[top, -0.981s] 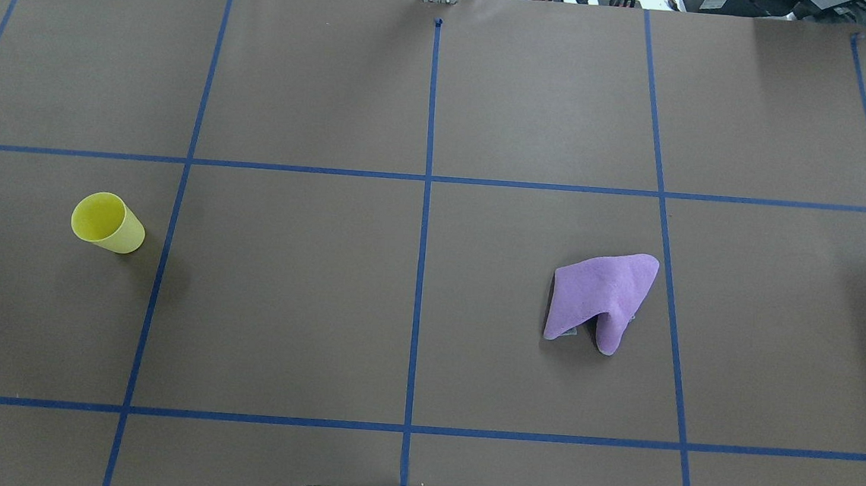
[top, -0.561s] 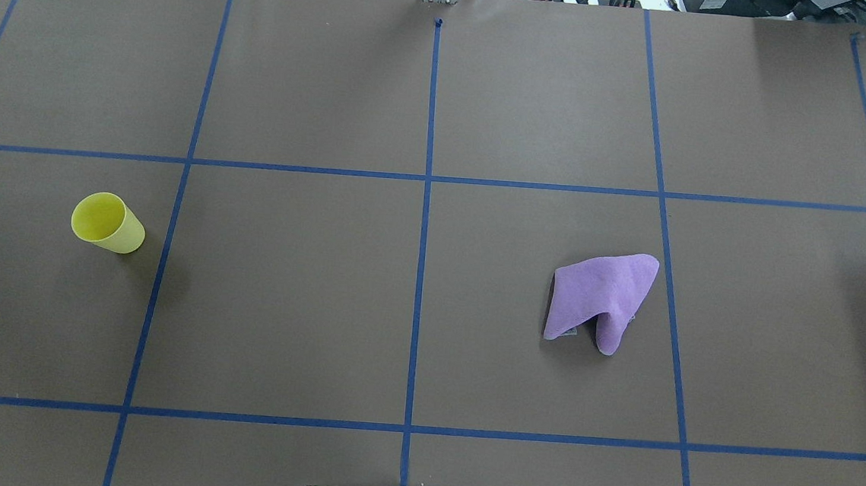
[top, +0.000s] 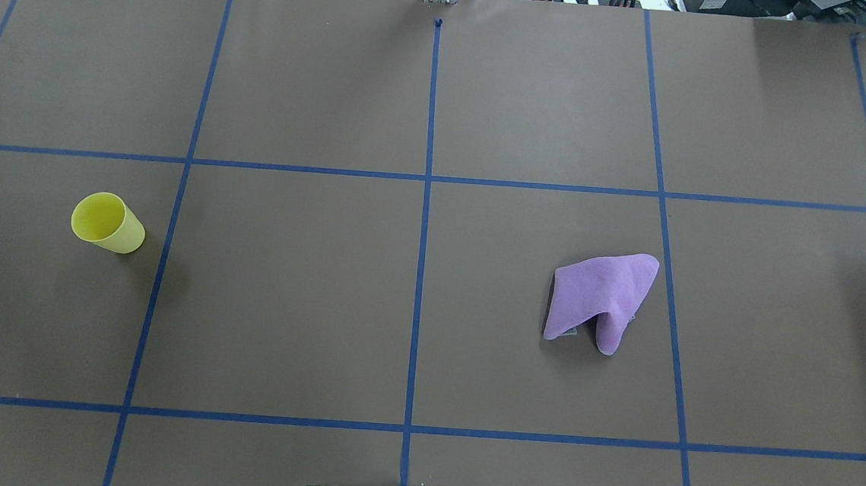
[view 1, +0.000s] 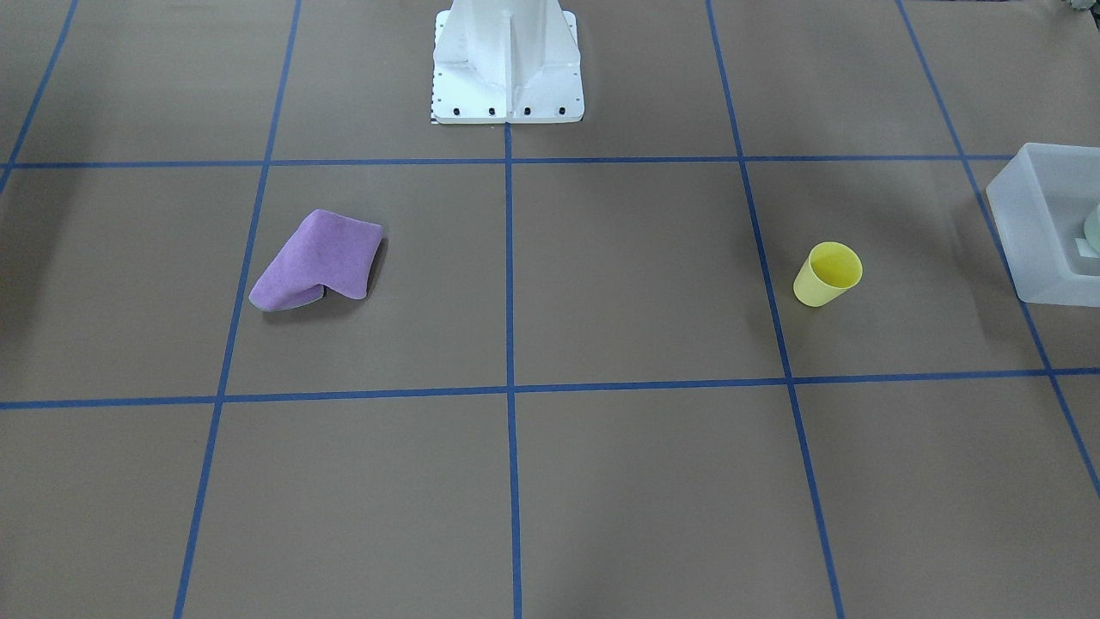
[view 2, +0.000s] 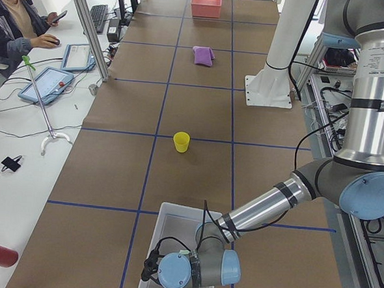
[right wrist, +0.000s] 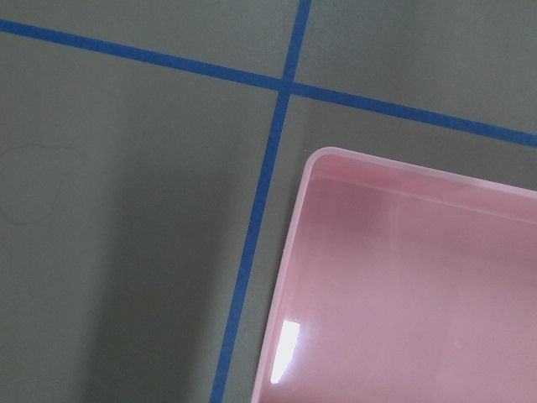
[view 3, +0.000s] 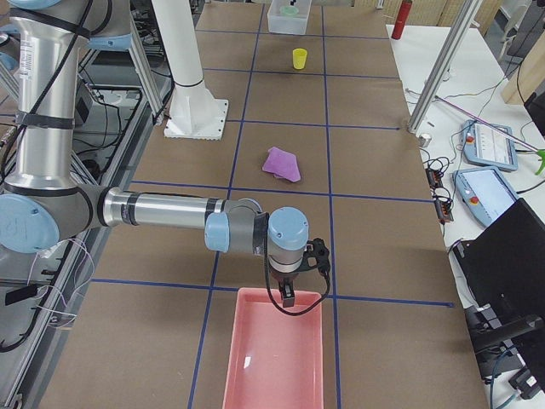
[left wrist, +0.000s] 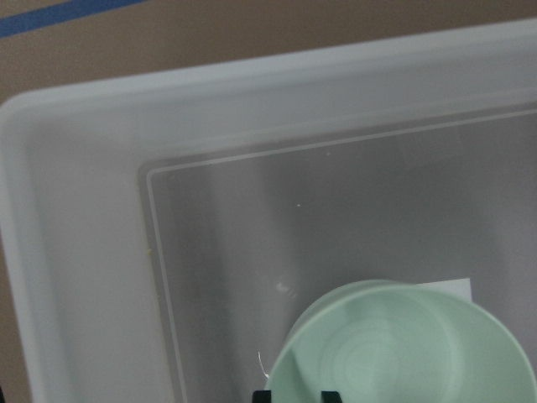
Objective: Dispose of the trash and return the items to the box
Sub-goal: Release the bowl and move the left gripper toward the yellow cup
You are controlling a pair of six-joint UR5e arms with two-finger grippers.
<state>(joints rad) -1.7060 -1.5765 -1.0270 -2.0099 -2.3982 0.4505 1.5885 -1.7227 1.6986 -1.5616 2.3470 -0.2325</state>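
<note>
Front view: the yellow cup (view 1: 827, 273) stands on the surface (view 1: 601, 481) near the box (view 1: 1027, 232), not in it. A purple cloth (view 1: 316, 260) lies far to the left.

Overhead view: cup and cloth are well apart, and I judge both are yet to be cleared.

Left side view: the left tool (view 2: 150, 270) hangs over the box, well apart from the cup.

Left wrist view: the mint bowl (left wrist: 403, 353) sits inside the box, so that item is done. The tool is partly open.

Right side view: the right tool (view 3: 288, 298) hovers at the pink tray (view 3: 272, 366) edge, its opening unclear.

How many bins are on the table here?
2. The translucent white bin sits at the robot's left end of the table, with the mint-green bowl inside it. The pink bin sits at the right end. No others show.
</note>
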